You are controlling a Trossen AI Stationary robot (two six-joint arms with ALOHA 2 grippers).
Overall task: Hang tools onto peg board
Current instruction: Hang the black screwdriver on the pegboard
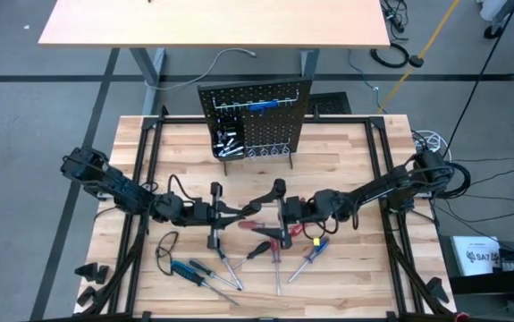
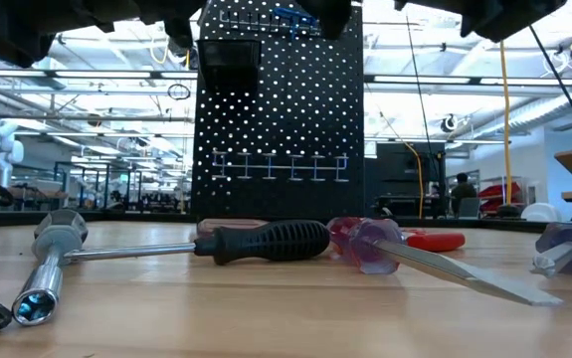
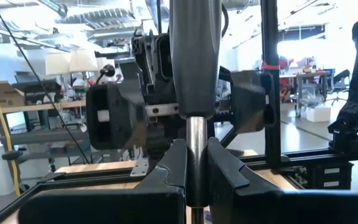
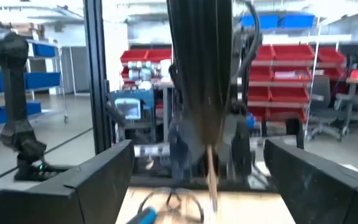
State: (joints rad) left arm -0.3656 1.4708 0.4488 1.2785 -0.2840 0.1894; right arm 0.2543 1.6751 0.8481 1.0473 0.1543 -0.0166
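My left gripper [image 1: 241, 213] [image 3: 195, 155] hovers over the table's middle, shut on a screwdriver with a dark grey handle [image 3: 194, 56]. Facing it, my right gripper [image 1: 273, 215] [image 4: 197, 155] is open wide. In the right wrist view the dark handle [image 4: 200, 62] shows between its spread fingers, apart from both. The peg board [image 1: 257, 121] stands upright at the far edge, with a blue-handled tool [image 1: 261, 105] hanging on a hook. More tools lie flat on the table: a black-handled screwdriver [image 2: 266, 241], a nut driver [image 2: 47, 268] and red pliers [image 2: 435, 239]. My left gripper pinches the screwdriver's bare metal shaft [image 3: 195, 134] between its two fingers, just below the handle. The fingers come nearly level from the table's left and lie across the shaft. The tool is lifted clear of the table, with its handle above the fingers.
Loose tools lie under and nearer than the grippers: a red-handled one [image 1: 261, 226] and blue-handled screwdrivers [image 1: 189, 268]. A small black bin [image 1: 225, 143] hangs on the board's left side. Black frame rails [image 1: 145, 179] run along the table's sides.
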